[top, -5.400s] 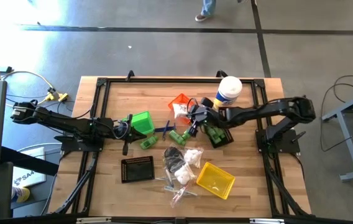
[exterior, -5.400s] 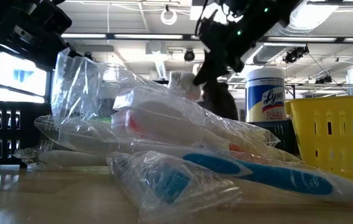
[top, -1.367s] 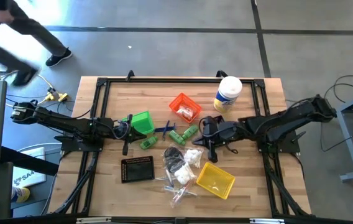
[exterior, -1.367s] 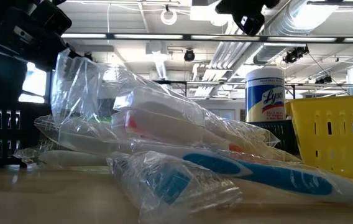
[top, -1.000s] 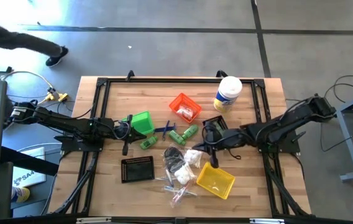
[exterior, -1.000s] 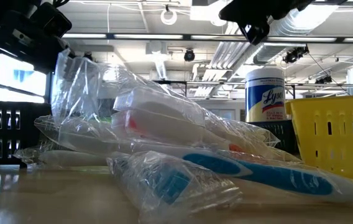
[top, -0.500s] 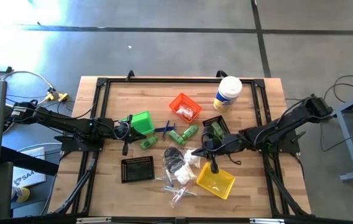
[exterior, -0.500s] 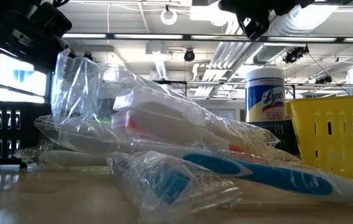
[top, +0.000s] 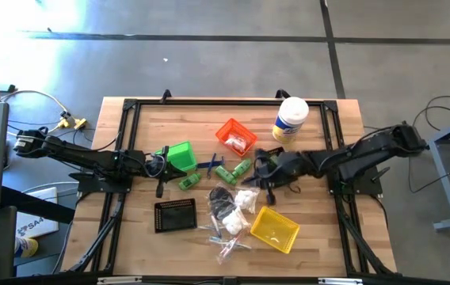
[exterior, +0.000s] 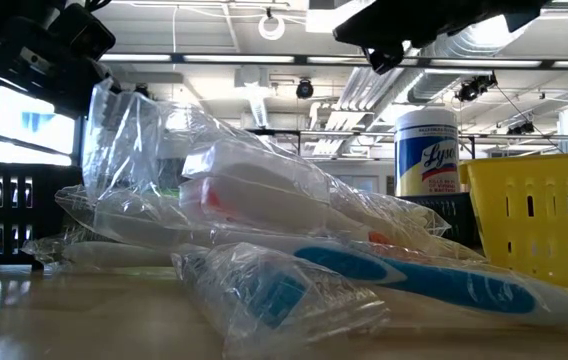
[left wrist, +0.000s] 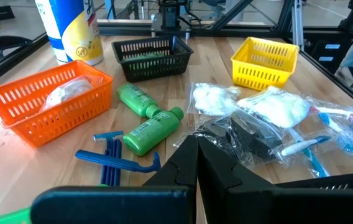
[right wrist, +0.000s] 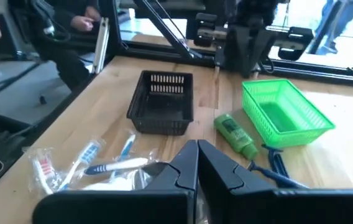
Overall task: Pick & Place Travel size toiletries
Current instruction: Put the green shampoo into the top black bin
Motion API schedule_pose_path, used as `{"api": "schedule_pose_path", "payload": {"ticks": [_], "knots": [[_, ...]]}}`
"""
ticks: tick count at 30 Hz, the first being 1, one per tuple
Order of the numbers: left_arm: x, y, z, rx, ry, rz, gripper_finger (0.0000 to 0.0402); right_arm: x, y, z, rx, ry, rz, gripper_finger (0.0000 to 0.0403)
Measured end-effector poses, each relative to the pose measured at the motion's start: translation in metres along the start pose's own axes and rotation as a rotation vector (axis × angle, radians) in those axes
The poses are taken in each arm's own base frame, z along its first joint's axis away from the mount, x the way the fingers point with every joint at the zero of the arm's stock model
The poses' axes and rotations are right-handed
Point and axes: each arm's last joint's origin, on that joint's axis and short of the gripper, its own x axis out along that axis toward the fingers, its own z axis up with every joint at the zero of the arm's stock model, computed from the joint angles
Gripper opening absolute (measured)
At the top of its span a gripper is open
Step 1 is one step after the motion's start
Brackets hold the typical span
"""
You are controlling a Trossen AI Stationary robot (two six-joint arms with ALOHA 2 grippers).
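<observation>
- The left claw [top: 160,166] is being kept high at the left side of the table [top: 154,119], just beside the green bin [top: 181,155]; its fingers are being pressed together on nothing, as seen in the left wrist view.
- A black bin [top: 175,214] is being left on the table nearer the front edge, beside the wrapped pile.
- A green mini bottle [top: 189,182] is lying just in front of the green bin, and blue razors [left wrist: 117,158] are lying beside two more green bottles [left wrist: 151,129] near the table's middle.
- White crinkly packets [top: 245,200], a dark pouch [top: 221,198] and clear-wrapped toothbrushes [exterior: 404,270] are piled at the middle front.
- An orange bin [top: 235,137], with a white packet inside, is standing behind them.
- The right claw [top: 266,180] is being held above the table, over the spot between the packets and another black bin [left wrist: 153,56]; its fingers are closed and empty.
- A yellow bin [top: 276,229] is sitting just right of the pile.
- A white wipes canister [top: 290,119] is standing upright at the back right.
</observation>
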Motion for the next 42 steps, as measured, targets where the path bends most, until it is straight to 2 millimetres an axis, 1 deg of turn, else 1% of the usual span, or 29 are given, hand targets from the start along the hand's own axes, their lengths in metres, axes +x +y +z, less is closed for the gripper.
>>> {"api": "schedule_pose_path", "payload": {"ticks": [5, 10, 15, 18, 22, 26, 28, 33, 36, 40, 42], "knots": [[0.000, 0.000, 0.000, 0.000, 0.000, 0.000, 0.0000, -0.009, -0.030, 0.003, -0.026, -0.025, 0.063, 0.0002], [0.000, 0.000, 0.000, -0.016, 0.000, 0.000, 0.0000, -0.016, -0.052, -0.003, 0.000, 0.013, 0.095, 0.0002], [0.000, 0.000, 0.000, -0.069, 0.000, 0.000, 0.0000, -0.023, -0.063, -0.006, 0.038, 0.039, 0.147, 0.0002], [0.000, 0.000, 0.000, -0.080, 0.000, 0.000, 0.0000, -0.023, -0.065, -0.006, 0.044, 0.040, 0.134, 0.0002], [0.000, 0.000, 0.002, -0.081, -0.020, -0.002, 0.0000, -0.023, -0.067, -0.002, 0.048, -0.006, 0.117, 0.0002], [0.000, 0.000, 0.006, -0.089, -0.064, -0.007, 0.0000, -0.022, -0.064, -0.001, 0.069, -0.008, 0.091, 0.0002], [0.000, 0.000, 0.007, -0.090, -0.073, -0.008, 0.0000, -0.021, -0.059, -0.006, 0.079, -0.020, 0.094, 0.0002], [0.000, 0.000, 0.007, -0.090, -0.072, -0.007, 0.0000, -0.019, -0.043, -0.025, 0.095, -0.079, 0.058, 0.0002], [0.000, -0.001, 0.010, -0.098, -0.098, -0.011, 0.0000, -0.026, -0.038, -0.029, 0.097, -0.126, 0.042, 0.0002], [0.000, -0.001, 0.020, -0.142, -0.128, -0.011, 0.0000, -0.038, -0.034, -0.030, 0.089, -0.162, 0.023, 0.0002], [0.000, -0.001, 0.027, -0.148, -0.130, -0.001, 0.0000, -0.046, -0.033, -0.027, 0.074, -0.190, 0.021, 0.0002]]}}
